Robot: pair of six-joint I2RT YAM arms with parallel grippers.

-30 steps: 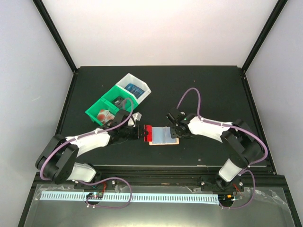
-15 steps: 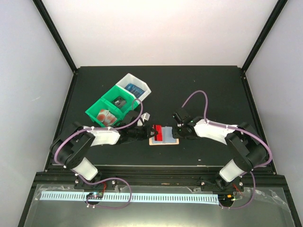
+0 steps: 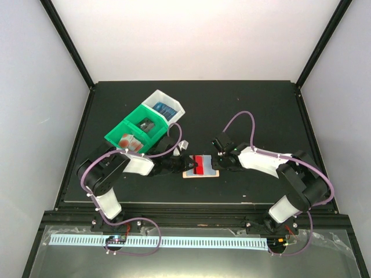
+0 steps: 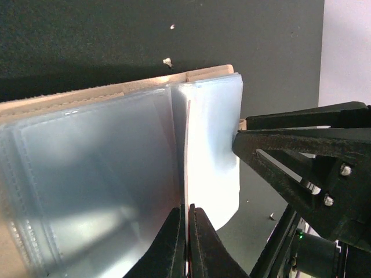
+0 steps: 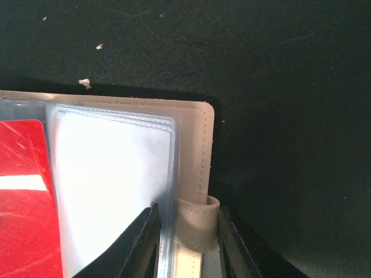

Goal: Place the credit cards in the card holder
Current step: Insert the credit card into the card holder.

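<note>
The tan card holder (image 3: 201,172) lies open on the black table, its clear sleeves facing up. A red credit card (image 3: 202,164) lies partly inside a sleeve. My left gripper (image 3: 188,165) is shut on the card's left end; in the left wrist view (image 4: 186,207) the card is edge-on, a thin red line (image 4: 187,145) running into the sleeves (image 4: 104,174). My right gripper (image 3: 219,162) pinches the holder's right edge; its wrist view (image 5: 185,211) has the jaws on the tan snap tab (image 5: 197,223) and the sleeve edge. The red card (image 5: 23,197) lies at the left there.
A green bin (image 3: 117,131) and a white bin (image 3: 172,102) stand behind the left gripper. The white bin holds a blue card (image 3: 165,108); the green one holds a dark card (image 3: 146,123) and a reddish item (image 3: 126,141). Black frame posts edge the table.
My left gripper has moved right with the red card, sliding it from the holder's left edge further over the sleeves. My right gripper has shifted slightly right and then held still.
</note>
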